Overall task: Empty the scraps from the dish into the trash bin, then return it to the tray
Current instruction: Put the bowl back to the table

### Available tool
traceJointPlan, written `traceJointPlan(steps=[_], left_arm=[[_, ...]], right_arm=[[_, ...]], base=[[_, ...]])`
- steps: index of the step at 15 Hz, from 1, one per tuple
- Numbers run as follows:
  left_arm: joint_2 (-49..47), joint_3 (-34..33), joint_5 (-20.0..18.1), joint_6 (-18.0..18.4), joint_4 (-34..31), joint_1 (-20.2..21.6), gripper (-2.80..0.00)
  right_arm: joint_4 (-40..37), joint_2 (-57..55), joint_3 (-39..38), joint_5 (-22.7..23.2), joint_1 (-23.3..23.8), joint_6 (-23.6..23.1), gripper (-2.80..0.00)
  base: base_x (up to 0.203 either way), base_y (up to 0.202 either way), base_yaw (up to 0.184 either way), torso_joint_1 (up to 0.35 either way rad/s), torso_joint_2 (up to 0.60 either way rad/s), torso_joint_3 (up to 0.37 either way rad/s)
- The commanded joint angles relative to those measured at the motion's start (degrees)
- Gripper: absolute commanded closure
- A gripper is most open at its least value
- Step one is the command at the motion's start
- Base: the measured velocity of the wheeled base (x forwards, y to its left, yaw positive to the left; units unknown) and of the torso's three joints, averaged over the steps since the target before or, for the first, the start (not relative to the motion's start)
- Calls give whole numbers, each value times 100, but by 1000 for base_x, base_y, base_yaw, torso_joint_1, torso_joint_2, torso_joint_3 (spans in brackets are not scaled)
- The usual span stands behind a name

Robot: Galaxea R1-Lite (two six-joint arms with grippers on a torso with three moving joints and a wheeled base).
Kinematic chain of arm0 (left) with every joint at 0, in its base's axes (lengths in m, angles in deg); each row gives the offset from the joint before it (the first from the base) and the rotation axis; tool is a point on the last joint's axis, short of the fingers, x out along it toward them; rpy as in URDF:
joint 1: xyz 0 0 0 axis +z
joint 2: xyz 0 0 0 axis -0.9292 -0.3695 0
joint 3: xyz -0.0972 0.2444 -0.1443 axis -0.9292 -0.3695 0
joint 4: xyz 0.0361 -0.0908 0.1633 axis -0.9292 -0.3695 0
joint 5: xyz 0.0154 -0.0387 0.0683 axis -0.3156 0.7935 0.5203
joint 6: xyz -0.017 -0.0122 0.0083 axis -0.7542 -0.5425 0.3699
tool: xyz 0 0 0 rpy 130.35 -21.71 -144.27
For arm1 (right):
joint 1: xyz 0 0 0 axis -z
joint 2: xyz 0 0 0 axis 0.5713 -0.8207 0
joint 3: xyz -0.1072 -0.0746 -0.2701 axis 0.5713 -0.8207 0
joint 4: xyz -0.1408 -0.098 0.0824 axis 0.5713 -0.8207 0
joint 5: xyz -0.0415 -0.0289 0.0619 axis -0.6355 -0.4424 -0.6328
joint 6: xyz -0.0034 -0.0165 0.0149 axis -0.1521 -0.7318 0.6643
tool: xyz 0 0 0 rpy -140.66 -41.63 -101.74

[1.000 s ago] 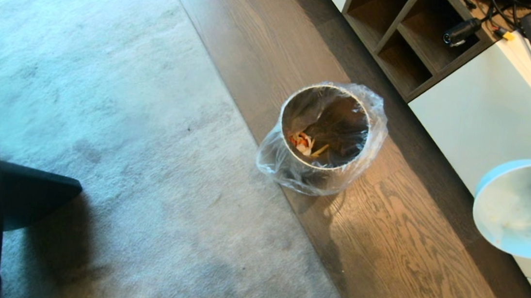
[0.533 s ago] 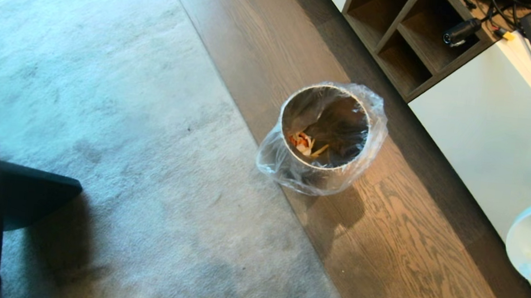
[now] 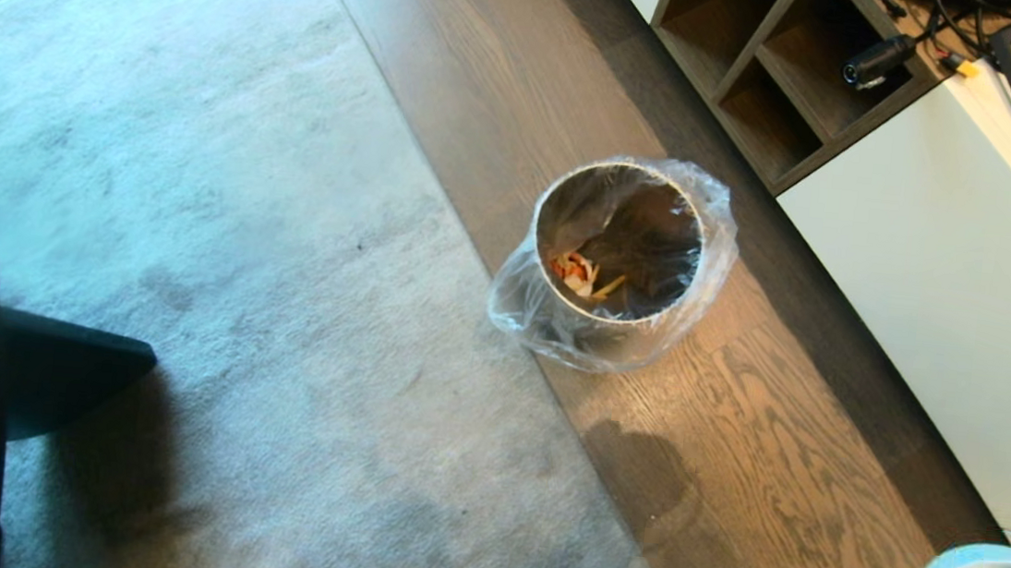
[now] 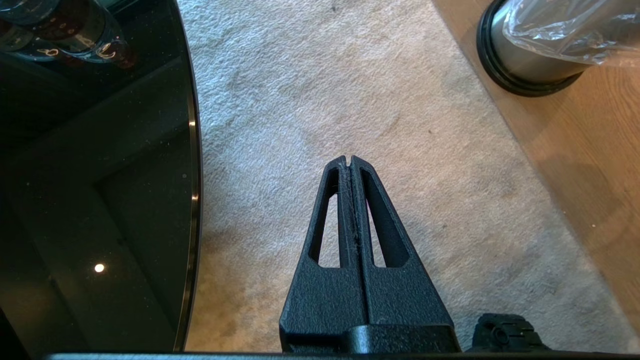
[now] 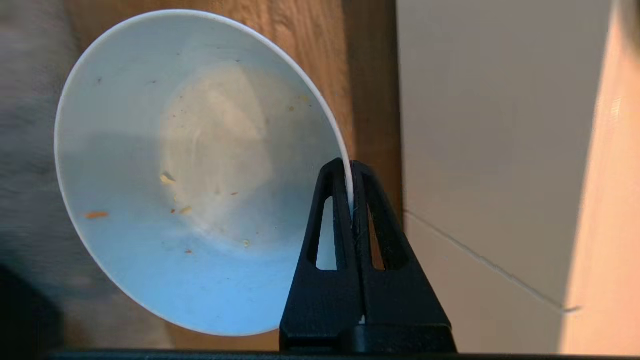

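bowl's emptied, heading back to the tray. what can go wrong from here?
1. The right gripper pinches only the thin rim of the dish, jaws shut on its edge; the bowl hangs off to one side and might twist or slip.
2. Crumbs clinging inside the tilted dish may drop onto the wood floor.
3. The tray is in no view, so placement there can't be judged yet.
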Motion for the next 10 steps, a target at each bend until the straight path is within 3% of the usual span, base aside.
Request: traceJointPlan(steps=[1,5,8,10], left_arm=[[2,0,2,-5,1,0,0],[2,0,2,-5,1,0,0],[2,0,2,-5,1,0,0],[2,0,2,-5,1,0,0]], right_arm=[[-353,948,-219,426,52,958,0],[-1252,1439,-250,722,34,1965,0],[-1672,1671,-251,413,-571,2620,0],[-1871,2200,-249,322,-625,2770,0]], base=[[0,0,0,0,0,0],[0,0,0,0,0,0],[0,0,0,0,0,0],[0,0,0,0,0,0]])
